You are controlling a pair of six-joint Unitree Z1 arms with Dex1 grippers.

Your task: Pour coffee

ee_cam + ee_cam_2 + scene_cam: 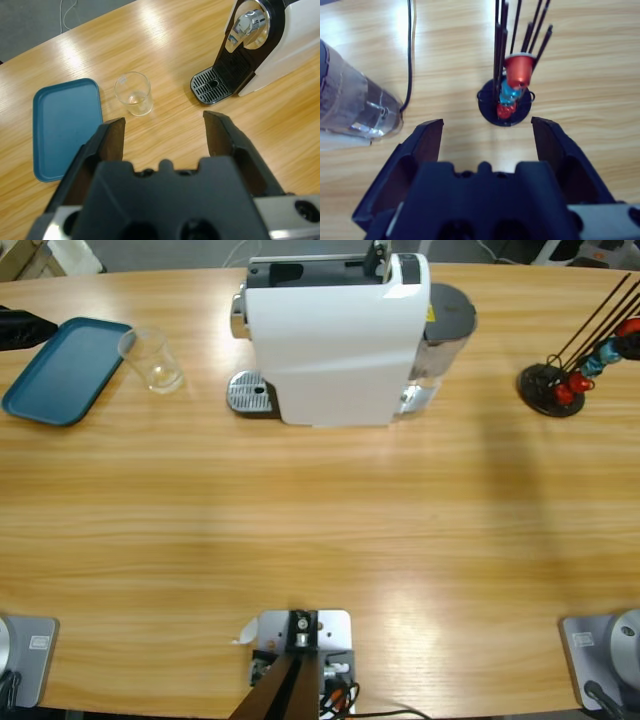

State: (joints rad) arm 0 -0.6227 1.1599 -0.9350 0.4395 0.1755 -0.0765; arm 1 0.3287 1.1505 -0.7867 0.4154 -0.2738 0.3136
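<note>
- Black jaws of the left pincer (164, 132) fill the foreground of the left wrist view, spread wide with nothing between them, hanging above the desk (320, 530).
- Beyond those jaws a clear glass (133, 94) stands upright on the wood, just beside the long edge of a blue tray (65, 127) and apart from it.
- At the bottom of the glass sits what looks like a thin pale film, faintly brownish; whether it is the coffee (132, 99) I cannot tell for sure.
- Past the glass stands a white coffee machine (335, 335) with its chrome spout and round drip grate (212, 86) facing the glass; the grate is bare.
- From above, the glass (153, 360) lies between the tray (65, 370) and the machine, near the desk's far edge.
- Likewise wide and holding nothing, the right pincer (487, 137) hovers over a black capsule stand (506, 105) of thin rods carrying red and blue capsules (519, 70).
- Beside that stand is the machine's clear water tank (355, 107), with a black cable (411, 55) running along the wood.
</note>
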